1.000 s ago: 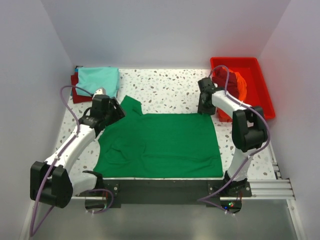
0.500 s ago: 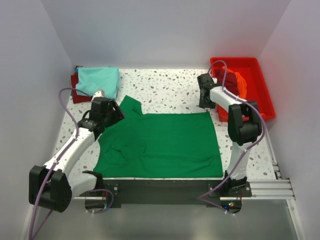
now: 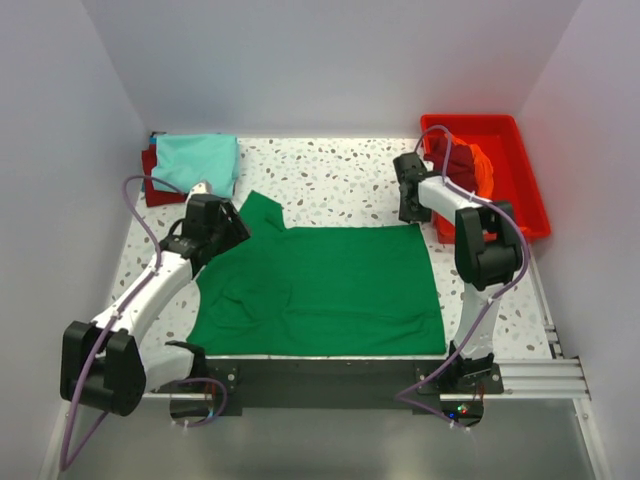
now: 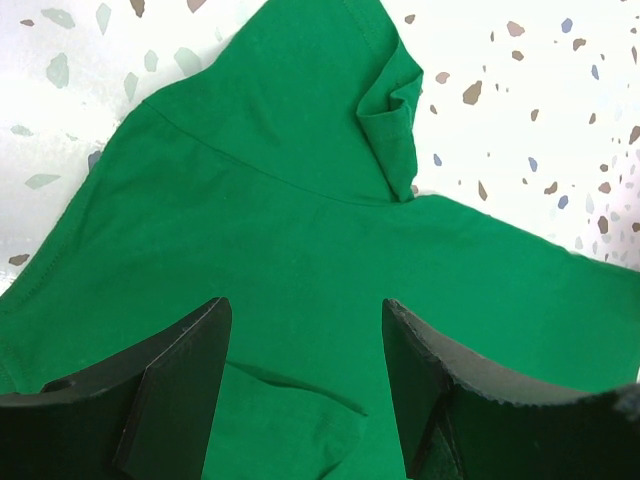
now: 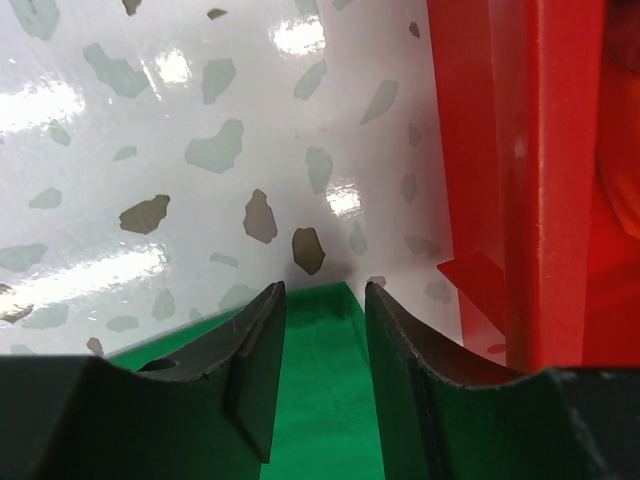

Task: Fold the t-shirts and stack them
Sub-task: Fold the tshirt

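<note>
The right gripper (image 5: 322, 295) is now settling, jaws apart, over the green shirt (image 3: 320, 285) corner for folding, while the left gripper (image 4: 303, 310) is waiting, also apart, above the sleeve (image 4: 300, 120).

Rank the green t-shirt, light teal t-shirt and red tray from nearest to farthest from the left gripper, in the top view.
1. green t-shirt, directly under the left gripper
2. light teal t-shirt, behind it at far left
3. red tray, across at far right

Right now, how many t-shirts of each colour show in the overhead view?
green t-shirt: 1
light teal t-shirt: 1
dark red t-shirts: 2, one under the teal, one in the red tray
orange t-shirt: 1
Total: 5
</note>
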`<state>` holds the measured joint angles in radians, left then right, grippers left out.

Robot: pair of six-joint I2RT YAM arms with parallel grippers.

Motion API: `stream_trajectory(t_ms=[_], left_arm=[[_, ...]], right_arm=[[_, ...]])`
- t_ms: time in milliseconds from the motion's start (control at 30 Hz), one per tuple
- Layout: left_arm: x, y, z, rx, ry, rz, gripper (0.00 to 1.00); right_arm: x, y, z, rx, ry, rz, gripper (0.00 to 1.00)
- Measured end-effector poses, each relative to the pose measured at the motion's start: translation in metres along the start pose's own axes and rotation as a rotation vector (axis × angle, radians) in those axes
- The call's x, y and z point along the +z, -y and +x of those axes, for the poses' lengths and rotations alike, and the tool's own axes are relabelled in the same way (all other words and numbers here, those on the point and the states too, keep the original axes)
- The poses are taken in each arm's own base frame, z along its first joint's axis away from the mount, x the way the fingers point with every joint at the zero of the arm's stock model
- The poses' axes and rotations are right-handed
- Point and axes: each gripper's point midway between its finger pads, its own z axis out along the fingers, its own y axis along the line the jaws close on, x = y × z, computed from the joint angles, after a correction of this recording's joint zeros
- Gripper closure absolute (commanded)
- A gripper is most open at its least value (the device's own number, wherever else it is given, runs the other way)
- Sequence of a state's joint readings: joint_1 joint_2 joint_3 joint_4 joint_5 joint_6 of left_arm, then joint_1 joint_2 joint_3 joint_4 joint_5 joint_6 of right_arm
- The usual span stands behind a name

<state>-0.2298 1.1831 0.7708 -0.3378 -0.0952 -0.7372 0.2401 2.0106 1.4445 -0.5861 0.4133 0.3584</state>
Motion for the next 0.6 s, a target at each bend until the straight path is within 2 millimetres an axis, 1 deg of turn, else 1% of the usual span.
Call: stream_trajectory(t_ms=[133,267,400,433,533,600], left_arm=[[0.0004,-0.0005,-0.0009,0.002,0.003,-0.004,0.32],[0.0001,-0.0001,-0.0032,0.009,0.010,-0.005,0.32],[0.0002,-0.0010,-0.0038,0.017,0.013,-0.008,0.33],[0.0002,-0.0010,-0.0038,0.018,0.013,-0.009,0.32],[0.0015,-0.0025,-0.0048,0.024,0.016,-0.018,0.32],[0.0046,-0.0029,-0.0079,0.030,0.020,-0.033,0.33]], right_arm=[[0.0072,-0.0004,0.0084,-0.003,-0.018,0.006,0.60],[0.0087,-0.0021,0.0067,0.009,-0.009,0.002,0.62],[0.0095,-0.0038,0.0062,0.015,-0.007,-0.002,0.68],[0.0097,-0.0042,0.0060,0.017,-0.006,-0.005,0.72],[0.0102,-0.0055,0.0060,0.019,-0.007,-0.010,0.76],[0.0105,-0.0060,0.0062,0.021,-0.008,-0.012,0.83]])
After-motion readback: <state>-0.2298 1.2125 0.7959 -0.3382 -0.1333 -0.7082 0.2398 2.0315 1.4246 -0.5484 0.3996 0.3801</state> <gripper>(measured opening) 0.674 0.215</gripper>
